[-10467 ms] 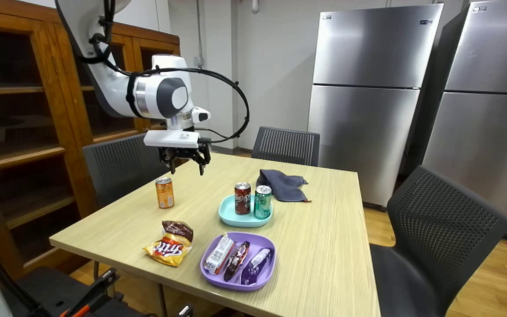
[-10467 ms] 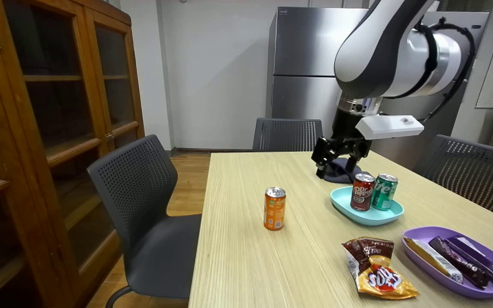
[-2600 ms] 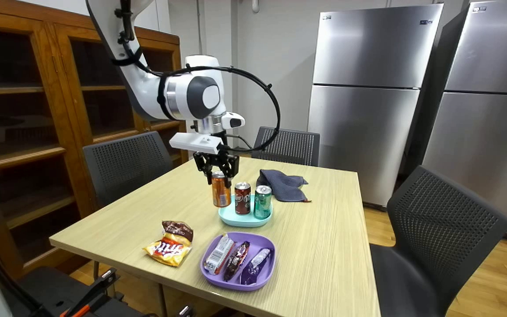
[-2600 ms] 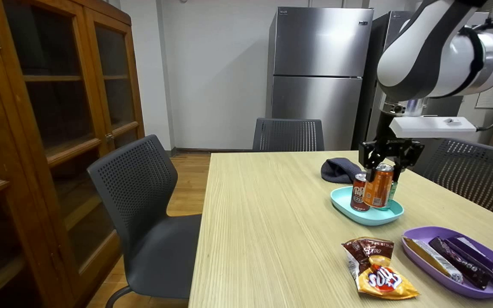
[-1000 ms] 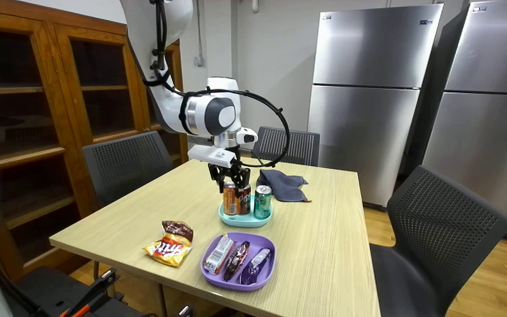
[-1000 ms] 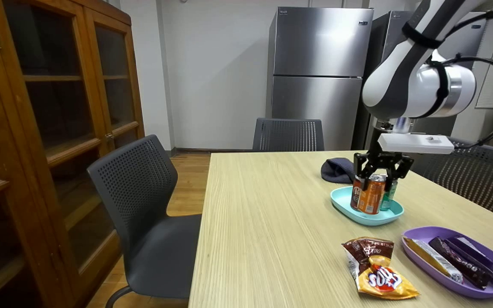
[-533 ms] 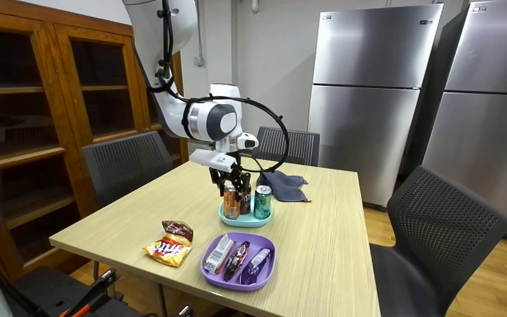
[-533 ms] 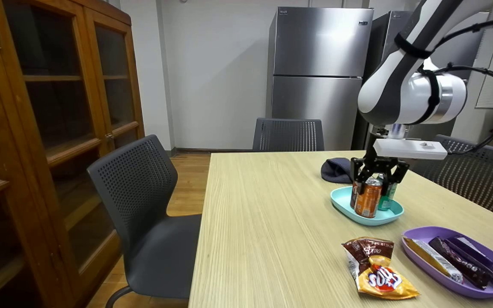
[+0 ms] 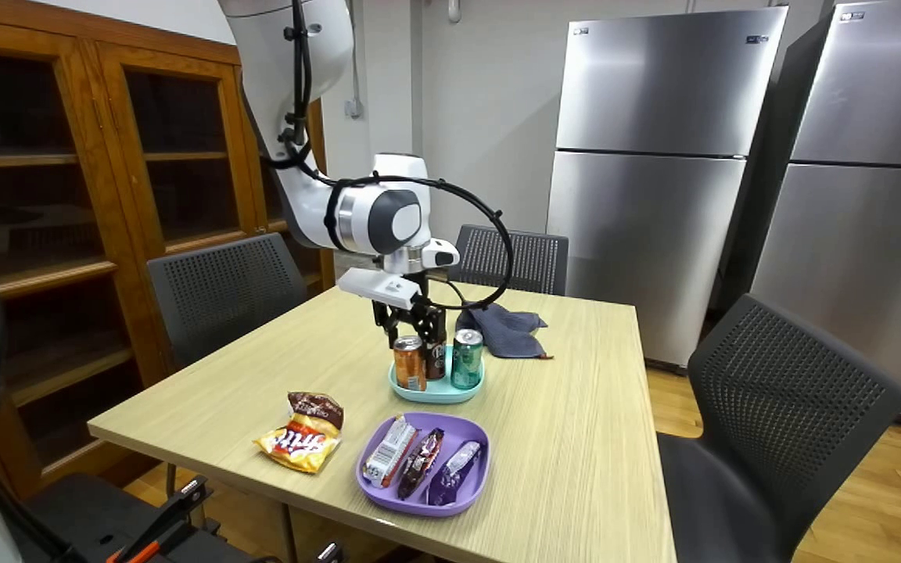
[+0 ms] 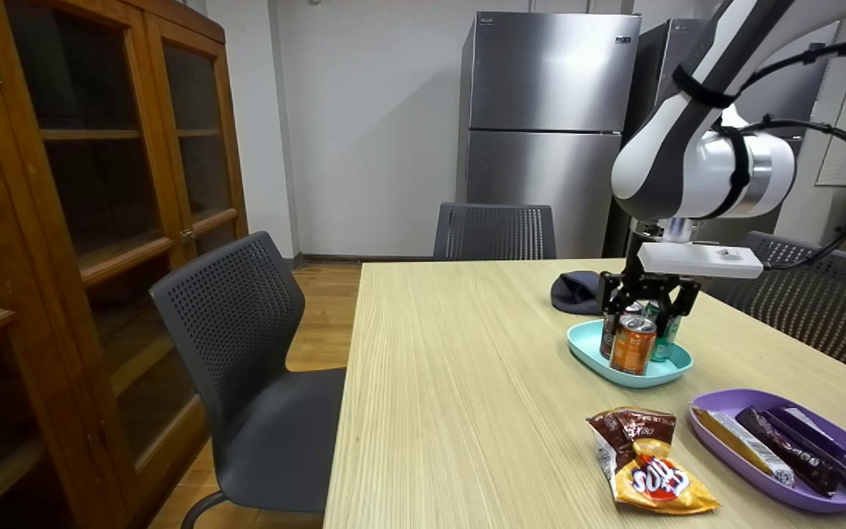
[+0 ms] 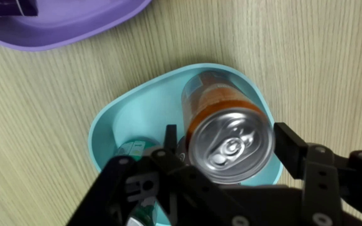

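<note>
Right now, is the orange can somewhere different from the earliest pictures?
Yes: the orange can has moved rightward in both exterior views, from the tabletop into the turquoise tray, which has stayed put.

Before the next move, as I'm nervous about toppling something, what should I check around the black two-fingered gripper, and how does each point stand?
1. Orange cylindrical metal can inside the turquoise oval plastic tray: ok.
2. Gripper open, with a gap at one finger: ok.
3. Other finger clear of that can: cannot tell.
4. Dark-red metal can well away from the gripper: not ok, close by, partly hidden.
5. Green metal can upright in the tray: ok.
</note>
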{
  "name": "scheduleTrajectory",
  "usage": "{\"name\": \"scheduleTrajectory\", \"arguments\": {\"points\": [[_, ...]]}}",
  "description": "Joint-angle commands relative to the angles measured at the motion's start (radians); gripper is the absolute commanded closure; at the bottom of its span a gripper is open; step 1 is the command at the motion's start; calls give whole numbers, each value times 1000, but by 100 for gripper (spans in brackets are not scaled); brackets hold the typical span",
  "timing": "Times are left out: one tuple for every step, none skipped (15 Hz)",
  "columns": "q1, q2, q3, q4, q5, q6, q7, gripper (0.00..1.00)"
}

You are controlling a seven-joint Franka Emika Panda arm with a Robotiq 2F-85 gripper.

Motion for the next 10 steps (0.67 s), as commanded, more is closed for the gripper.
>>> {"name": "scheduleTrajectory", "arguments": {"points": [[-17, -8, 17, 10, 15, 4, -11, 0], [-17, -12, 16, 7, 14, 5, -12, 0], [-18, -20, 17, 2, 15, 6, -14, 0], [-22, -27, 20, -1, 18, 0, -18, 0], [-21, -33, 18, -8, 16, 0, -17, 0], [-19, -39, 15, -16, 12, -3, -16, 0], [-19, -49, 12, -27, 10, -2, -15, 0], [-22, -59, 14, -36, 9, 2, -22, 0], [-20, -77, 12, -51, 5, 4, -23, 0], [-16, -92, 7, -63, -3, 7, -21, 0]]}}
